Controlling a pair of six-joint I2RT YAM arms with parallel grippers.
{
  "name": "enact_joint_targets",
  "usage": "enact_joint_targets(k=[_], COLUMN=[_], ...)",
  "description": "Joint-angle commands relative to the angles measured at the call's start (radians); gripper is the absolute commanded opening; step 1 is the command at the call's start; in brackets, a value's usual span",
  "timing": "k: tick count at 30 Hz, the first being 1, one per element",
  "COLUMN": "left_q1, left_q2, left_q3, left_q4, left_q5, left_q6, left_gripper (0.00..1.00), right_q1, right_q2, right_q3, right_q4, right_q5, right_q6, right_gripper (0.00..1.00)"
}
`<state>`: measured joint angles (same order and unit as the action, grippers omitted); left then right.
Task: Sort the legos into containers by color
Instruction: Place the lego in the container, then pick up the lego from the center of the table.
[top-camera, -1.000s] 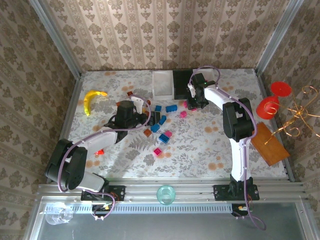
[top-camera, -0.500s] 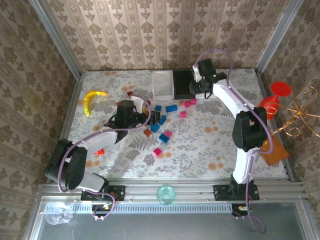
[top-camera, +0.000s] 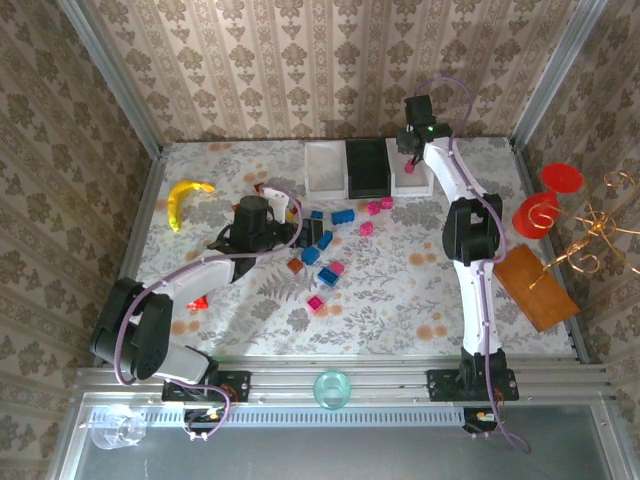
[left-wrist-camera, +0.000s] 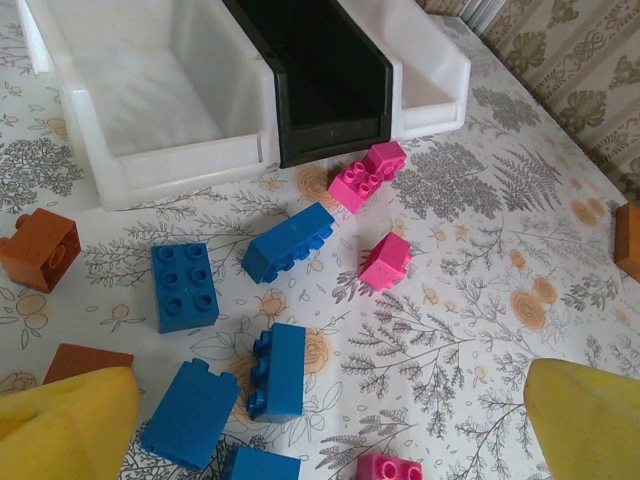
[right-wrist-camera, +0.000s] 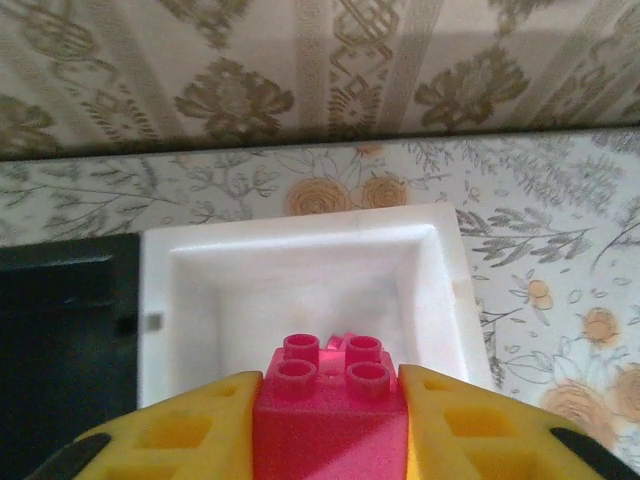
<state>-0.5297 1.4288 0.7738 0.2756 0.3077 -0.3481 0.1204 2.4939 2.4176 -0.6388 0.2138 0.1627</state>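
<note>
Overhead: three trays stand in a row at the far edge of the table (top-camera: 400, 290): left white tray (top-camera: 325, 166), black tray (top-camera: 367, 167), right white tray (top-camera: 409, 178).
Right gripper: it hangs over the right white tray (right-wrist-camera: 300, 228), with the black tray (right-wrist-camera: 60, 300) just beside it. From above, the right gripper (top-camera: 411, 148) sits at that far tray, with a pink brick showing at its fingers.
Right gripper's hold: the right gripper (right-wrist-camera: 330, 425) has its yellow fingers (right-wrist-camera: 180, 430) pressed against both sides of a pink brick (right-wrist-camera: 326, 378), studs up, above the tray.
Left gripper: the left gripper (left-wrist-camera: 330, 400) is spread wide and holds nothing. From above, the left gripper (top-camera: 300, 226) is over the middle of the table.
Loose bricks: from above, the loose bricks (top-camera: 343, 215) lie scattered in front of the trays. The left wrist view sorts out their colours: blue bricks (left-wrist-camera: 185, 285), pink bricks (left-wrist-camera: 368, 175) and brown bricks (left-wrist-camera: 40, 248), all on the table.
Trays up close: the left white tray (left-wrist-camera: 170, 165) and black tray (left-wrist-camera: 330, 135) look bare where their floors show.
Banana: a banana (top-camera: 183, 200) lies well to the left.
</note>
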Motion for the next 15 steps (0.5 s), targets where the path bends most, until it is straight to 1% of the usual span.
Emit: enact_joint_targets(k=[1, 3, 4, 5, 7, 9, 12, 15], left_q1=[-0.006, -0.006, -0.006, -0.005, -0.004, -0.003, 0.005, 0.019], left_q2=[-0.027, -0.029, -0.03, -0.031, -0.037, -0.048, -0.065, -0.077], left_q3=[0.022, 0.022, 0.021, 0.02, 0.01, -0.005, -0.029, -0.042], left_q4=[-0.045, -0.068, -0.083, -0.093, -0.112, -0.13, -0.152, -0.206], left_q5=[0.007, -0.011, -0.023, -0.033, -0.053, -0.067, -0.075, -0.072], left_q6=[0.008, 0.011, 0.012, 0.014, 0.019, 0.024, 0.036, 0.053], left_gripper=[1.0, 1.0, 1.0, 1.0, 1.0, 1.0, 1.0, 1.0], right_q1=[-0.003, -0.003, -0.002, -0.002, 0.005, 0.02, 0.06, 0.111], right_q2=[0.102, 0.119, 0.105, 0.084, 0.004, -0.106, -0.318, -0.519], right_q3=[0.199, 0.266, 0.265, 0.251, 0.164, 0.001, -0.325, -0.655], right_q4=[-0.114, -0.146, -0.152, -0.157, -0.145, -0.11, -0.006, 0.093], right_q5=[-0.086, -0.113, -0.117, -0.117, -0.119, -0.116, -0.121, -0.161], right_q6=[0.031, 0.026, 0.025, 0.022, 0.009, -0.006, -0.021, -0.017], right_gripper=[0.44, 0.49, 0.51, 0.52, 0.56, 0.58, 0.62, 0.66])
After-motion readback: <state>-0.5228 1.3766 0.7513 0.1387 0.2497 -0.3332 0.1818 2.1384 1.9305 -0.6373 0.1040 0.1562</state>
